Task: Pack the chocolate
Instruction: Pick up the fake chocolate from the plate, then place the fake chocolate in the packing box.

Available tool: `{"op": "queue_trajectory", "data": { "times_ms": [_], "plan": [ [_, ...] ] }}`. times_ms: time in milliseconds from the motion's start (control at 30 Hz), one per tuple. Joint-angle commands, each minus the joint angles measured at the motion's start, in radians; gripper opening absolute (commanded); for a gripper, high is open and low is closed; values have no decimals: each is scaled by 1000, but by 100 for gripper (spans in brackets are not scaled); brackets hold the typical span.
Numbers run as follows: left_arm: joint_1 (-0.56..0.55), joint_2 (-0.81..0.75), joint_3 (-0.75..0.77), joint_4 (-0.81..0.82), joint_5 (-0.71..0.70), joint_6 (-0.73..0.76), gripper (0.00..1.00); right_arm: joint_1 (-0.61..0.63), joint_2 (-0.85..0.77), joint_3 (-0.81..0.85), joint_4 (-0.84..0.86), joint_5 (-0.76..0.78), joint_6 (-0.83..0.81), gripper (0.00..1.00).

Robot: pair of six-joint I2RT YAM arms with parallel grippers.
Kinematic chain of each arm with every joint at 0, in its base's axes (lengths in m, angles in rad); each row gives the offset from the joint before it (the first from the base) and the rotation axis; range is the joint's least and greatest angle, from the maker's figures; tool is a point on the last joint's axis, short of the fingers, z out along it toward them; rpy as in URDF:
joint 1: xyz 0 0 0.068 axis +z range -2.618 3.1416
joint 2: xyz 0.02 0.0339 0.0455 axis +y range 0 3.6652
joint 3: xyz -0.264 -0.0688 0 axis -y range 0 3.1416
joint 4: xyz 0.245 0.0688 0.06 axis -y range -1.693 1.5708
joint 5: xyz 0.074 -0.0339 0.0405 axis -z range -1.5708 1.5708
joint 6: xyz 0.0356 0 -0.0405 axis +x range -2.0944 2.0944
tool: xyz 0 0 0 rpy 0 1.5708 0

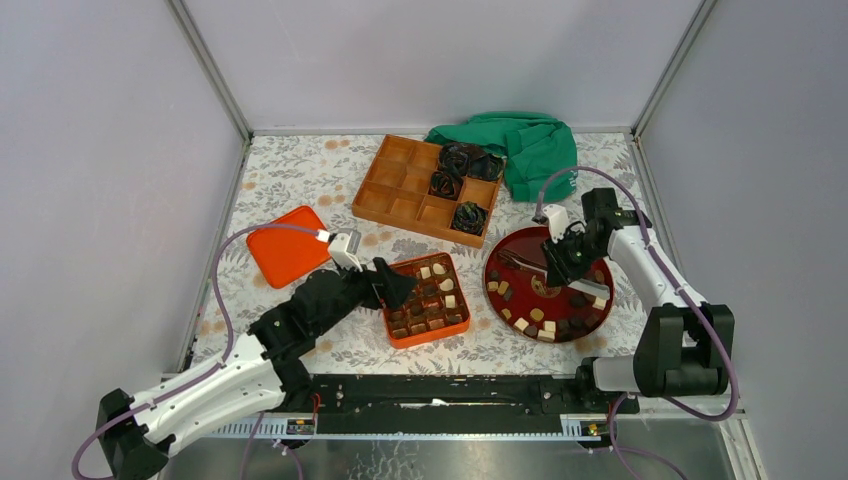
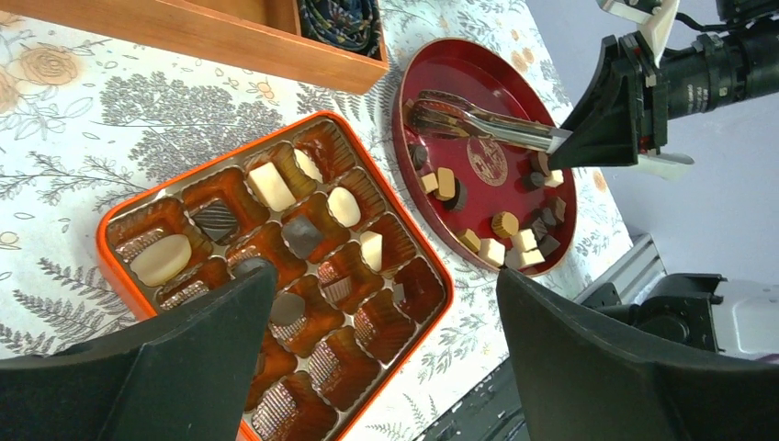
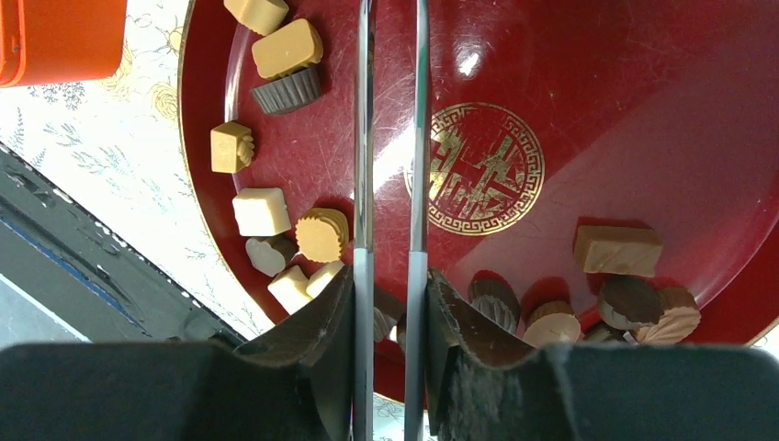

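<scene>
on the counter [image 1: 300, 180] a divided box [image 1: 400, 192] is sitting at the back, a cloth [image 1: 535, 150] right of it. nearer, a lid [image 1: 285, 245], a tray [image 1: 420, 339] and a plate [image 1: 491, 290] are lying left to right. chocolate pieces [image 2: 272, 186] are sitting in tray and plate, tongs [image 2: 478, 124] over the plate.

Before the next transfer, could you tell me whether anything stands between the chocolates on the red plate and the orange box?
Nothing visible lies between the chocolates on the red plate and the orange box: only bare tablecloth. The left hand, open, hangs over the box's left side, above some cells.
</scene>
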Motion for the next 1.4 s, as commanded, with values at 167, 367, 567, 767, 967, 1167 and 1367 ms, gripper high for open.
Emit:
{"op": "queue_trajectory", "data": {
  "times_ms": [167,367,567,767,967,1167,1367],
  "plan": [
    [5,-14,-61,193,115,6,93,-4,-127,34,-16,21,-14,0],
    [6,-13,-98,293,182,-19,93,-8,-228,55,-89,-4,-75,0],
    [5,-23,-116,357,230,-6,93,-8,-292,98,-189,-194,-271,0],
    [6,-48,-129,359,233,29,93,-6,-252,115,-272,-381,-531,0],
    [6,-88,-154,329,184,40,93,24,-199,147,-345,-452,-765,0],
    [7,-73,-143,192,48,-1,90,176,-165,150,-347,-384,-817,0],
    [8,-50,-114,122,-27,-10,90,304,-116,141,-319,-311,-808,0]
  ]
}}
